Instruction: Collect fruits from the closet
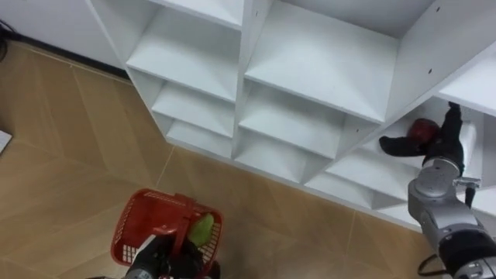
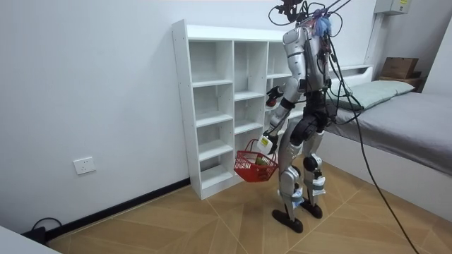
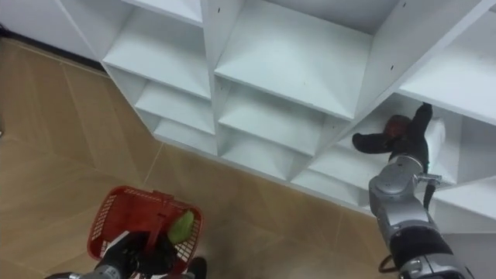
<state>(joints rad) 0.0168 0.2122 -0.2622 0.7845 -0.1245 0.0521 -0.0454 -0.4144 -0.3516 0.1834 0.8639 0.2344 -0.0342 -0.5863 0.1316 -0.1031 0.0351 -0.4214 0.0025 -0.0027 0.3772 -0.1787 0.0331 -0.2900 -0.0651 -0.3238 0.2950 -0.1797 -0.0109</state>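
A red fruit (image 1: 421, 129) lies in an upper compartment of the white closet shelf (image 1: 310, 70), at the right. My right hand (image 1: 434, 143) reaches into that compartment and is open, with its thumb stretched left below the fruit and its fingers straight up beside it; the fruit sits between them against the palm. My left hand (image 1: 159, 260) is shut on the handle of a red basket (image 1: 128, 232) that hangs low at my left, above the floor. A green fruit (image 1: 201, 229) lies in the basket. In the room view I stand close before the shelf (image 2: 212, 106) with the basket (image 2: 254, 166) in front of my legs.
The other shelf compartments in view are bare white boards. Wooden floor (image 1: 70, 155) spreads to the left of the shelf. In the room view a bed (image 2: 402, 113) stands behind me on the room view's right, and a white wall (image 2: 85, 85) lies left of the shelf.
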